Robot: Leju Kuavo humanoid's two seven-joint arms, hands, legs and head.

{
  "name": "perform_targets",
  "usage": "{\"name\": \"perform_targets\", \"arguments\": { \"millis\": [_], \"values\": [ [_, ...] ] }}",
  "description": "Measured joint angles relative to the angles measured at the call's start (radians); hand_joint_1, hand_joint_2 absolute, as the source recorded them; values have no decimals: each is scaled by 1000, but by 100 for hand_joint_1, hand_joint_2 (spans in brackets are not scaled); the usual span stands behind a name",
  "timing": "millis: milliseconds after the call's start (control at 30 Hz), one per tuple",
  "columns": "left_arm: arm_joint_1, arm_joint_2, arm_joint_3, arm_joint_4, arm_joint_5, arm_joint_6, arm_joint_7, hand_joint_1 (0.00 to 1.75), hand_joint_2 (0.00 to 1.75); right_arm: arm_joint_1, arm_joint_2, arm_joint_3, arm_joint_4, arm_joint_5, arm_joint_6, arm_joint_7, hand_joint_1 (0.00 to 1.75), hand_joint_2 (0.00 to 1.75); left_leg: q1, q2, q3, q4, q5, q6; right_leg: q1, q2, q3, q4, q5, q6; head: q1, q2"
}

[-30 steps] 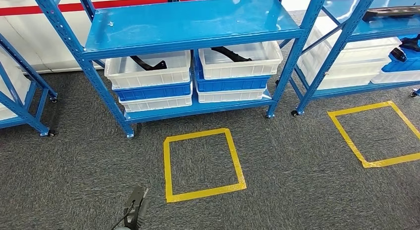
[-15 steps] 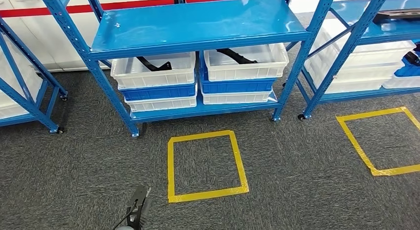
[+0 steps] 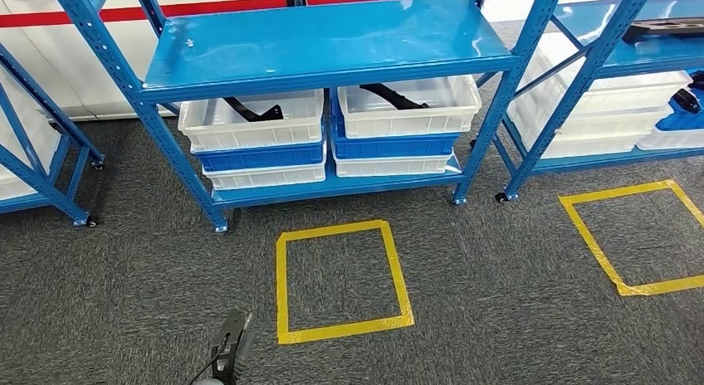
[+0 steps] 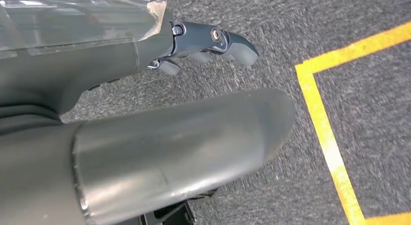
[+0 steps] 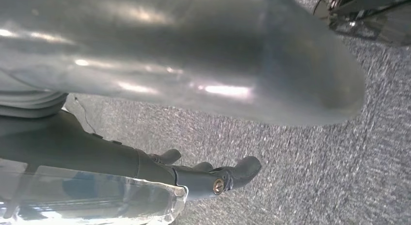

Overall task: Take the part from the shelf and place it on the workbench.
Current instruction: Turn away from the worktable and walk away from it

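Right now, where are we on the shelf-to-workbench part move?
Done: nothing visible settles it. Black parts lie in the white bins on the blue shelf. In hand: the left hand and right hand hang over carpet, holding nothing. The robot faces the shelf from behind a yellow tape square. This fits either approaching to pick or returning after a delivery.

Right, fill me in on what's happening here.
The robot stands on grey carpet facing a blue shelf rack. Black parts lie in white bins on the lower level, apart from the robot. Both arms hang down: the left hand and right hand hold nothing, fingers loosely apart over the floor. A yellow taped square marks the floor in front of the rack.
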Motion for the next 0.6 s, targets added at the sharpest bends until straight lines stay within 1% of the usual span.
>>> {"name": "perform_targets", "arguments": {
  "millis": [33,67,100,133,167,200,233,267,300,333,367,400,433,467,500,533,567,600],
  "values": [
    [1,0,0,-1,0,0,0,0,0,0,-1,0,0,0,0,0,0,0,1,-1,6,-6,0,5,0,-2,3,-2,-3,5,0,0],
    [0,-1,0,-2,-1,0,0,0,0,0,-1,0,0,0,-1,0,0,0,3,-3,14,-14,0,10,1,-3,2,7,-10,9,1,0],
    [-1,-2,0,-2,-2,0,0,0,0,0,-1,0,0,0,-1,0,0,0,6,-3,24,-22,1,16,2,-3,-11,39,-26,8,2,0],
    [-1,-3,0,-3,-3,-1,0,0,0,-1,-2,0,0,0,-2,0,0,0,8,-3,31,-27,0,21,3,-2,-35,88,-46,5,4,0],
    [-2,-5,0,-3,-4,-2,0,0,0,0,-2,0,0,0,-2,0,0,0,7,-3,35,-28,-3,25,3,-1,-77,161,-72,1,6,0],
    [-2,-6,0,-3,-5,-2,0,0,0,0,-2,0,0,0,-2,0,0,0,5,-4,38,-28,-7,28,3,0,-122,234,-93,0,7,0],
    [-1,-7,0,-3,-5,-3,1,0,0,1,-2,0,0,0,-2,0,0,0,4,-5,41,-28,-11,30,3,0,-158,284,-102,3,8,0],
    [0,-7,0,-3,-5,-3,1,0,0,3,-3,0,0,-1,-2,0,0,0,4,-8,46,-28,-16,29,3,0,-182,305,-95,9,8,0],
    [1,-7,0,-3,-5,-3,1,0,0,5,-3,0,0,-1,-2,0,0,0,3,-11,53,-28,-21,28,2,0,-179,275,-69,19,9,0],
    [1,-8,0,-3,-5,-3,1,0,0,6,-4,0,0,-1,-2,0,0,0,4,-14,62,-27,-27,26,2,0,-158,210,-30,30,10,0],
    [1,-8,0,-3,-5,-3,1,0,0,7,-5,0,0,-1,-2,0,0,0,4,-16,70,-27,-34,22,2,0,-129,132,11,37,11,0],
    [1,-9,0,-3,-5,-2,1,0,0,7,-6,0,1,-1,-2,0,0,0,1,-17,76,-27,-41,18,4,0,-102,67,43,38,12,0],
    [0,-9,0,-3,-5,-2,1,0,0,6,-6,0,1,-1,-2,0,0,0,-1,-18,80,-26,-47,13,5,1,-84,25,63,32,13,0],
    [0,-10,0,-3,-5,-2,2,0,0,6,-6,0,1,-1,-1,0,0,0,-4,-18,82,-25,-52,8,6,1,-76,8,71,23,13,0],
    [0,-10,0,-3,-5,-1,2,0,0,6,-6,0,2,-1,-1,0,0,0,-5,-18,83,-25,-56,4,8,1,-73,6,71,12,12,0],
    [0,-10,0,-3,-5,0,2,0,0,6,-6,0,2,-1,-1,0,0,0,-4,-18,84,-25,-60,1,6,1,-72,6,71,3,12,0],
    [0,-10,0,-4,-4,1,2,0,0,6,-5,0,2,0,-1,0,0,0,-2,-17,84,-21,-65,-4,4,1,-70,5,69,-3,10,0],
    [0,-10,0,-5,-4,2,2,0,0,6,-5,0,2,-1,-1,0,0,0,0,-15,79,-6,-75,-9,1,1,-66,3,66,-11,9,0]
  ]
}}
